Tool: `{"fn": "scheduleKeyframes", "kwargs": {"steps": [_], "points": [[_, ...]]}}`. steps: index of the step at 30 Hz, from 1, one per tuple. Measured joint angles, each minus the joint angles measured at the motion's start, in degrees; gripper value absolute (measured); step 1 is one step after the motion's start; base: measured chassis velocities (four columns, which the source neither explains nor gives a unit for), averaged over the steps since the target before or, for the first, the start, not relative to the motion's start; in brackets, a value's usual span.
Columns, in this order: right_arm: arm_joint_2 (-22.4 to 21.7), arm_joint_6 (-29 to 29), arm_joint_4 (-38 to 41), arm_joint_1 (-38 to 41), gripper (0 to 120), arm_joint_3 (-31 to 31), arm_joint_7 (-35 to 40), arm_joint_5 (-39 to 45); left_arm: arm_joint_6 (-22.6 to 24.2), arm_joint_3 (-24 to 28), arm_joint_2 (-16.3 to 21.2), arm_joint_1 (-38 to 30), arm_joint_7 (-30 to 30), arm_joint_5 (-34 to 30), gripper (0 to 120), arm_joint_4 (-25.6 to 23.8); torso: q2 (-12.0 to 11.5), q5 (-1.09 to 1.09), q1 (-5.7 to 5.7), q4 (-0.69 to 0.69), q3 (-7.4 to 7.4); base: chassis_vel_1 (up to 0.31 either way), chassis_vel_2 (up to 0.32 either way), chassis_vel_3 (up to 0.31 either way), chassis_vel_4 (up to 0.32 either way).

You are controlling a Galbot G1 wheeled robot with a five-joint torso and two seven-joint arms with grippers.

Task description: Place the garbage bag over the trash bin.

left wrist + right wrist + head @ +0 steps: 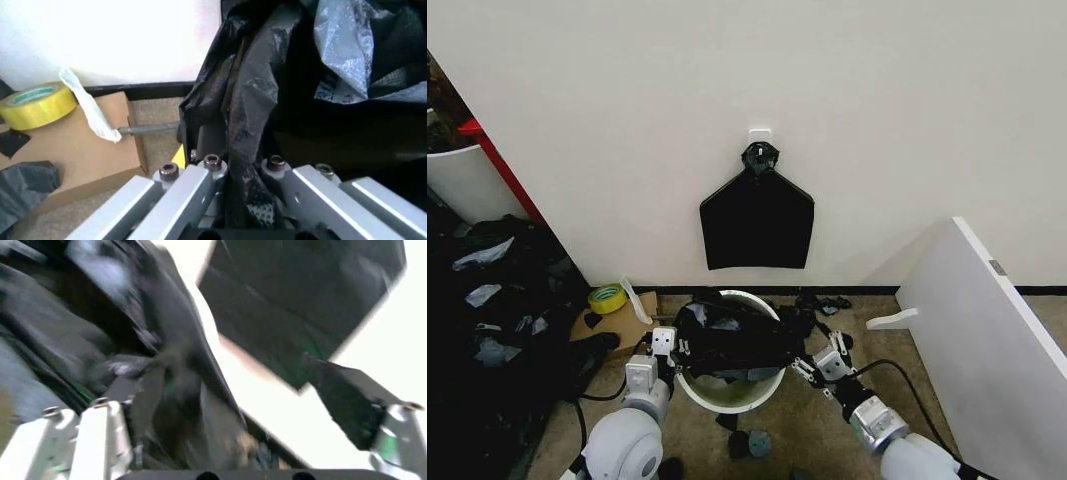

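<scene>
While the bag (737, 345) was stretched crosswise over the bin (727, 395), its left edge was clamped by the left gripper (663, 345), and the right gripper (812, 365) was spread wide beside its right edge.

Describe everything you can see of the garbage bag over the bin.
The garbage bag is thin, glossy black plastic, crumpled and creased, stretched across the mouth of the white trash bin. The left gripper pinches one edge and the right gripper is at the opposite edge. The bin's front rim remains uncovered.
</scene>
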Motion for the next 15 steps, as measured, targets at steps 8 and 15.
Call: {"fn": "scheduleKeyframes", "kwargs": {"steps": [8, 15], "points": [[1.9, 5.5, -1.8, 2.7, 100, -0.6, -9.9, -15.2, 0.7, 0.8, -1.0, 0.1, 0.0, -0.1, 1, -0.3, 0.0, 0.00, 0.00, 0.00, 0.00, 0.000, 0.000, 0.000, 0.000], [4.8, 0.3, -2.5, 6.6, 87, -1.7, -13.0, -24.7, 1.4, 1.2, -1.9, 0.7, -0.2, 0.1, 1, -0.9, 0.0, -0.01, 0.00, 0.01, 0.00, 0.000, 0.000, 0.000, 0.000]]}}
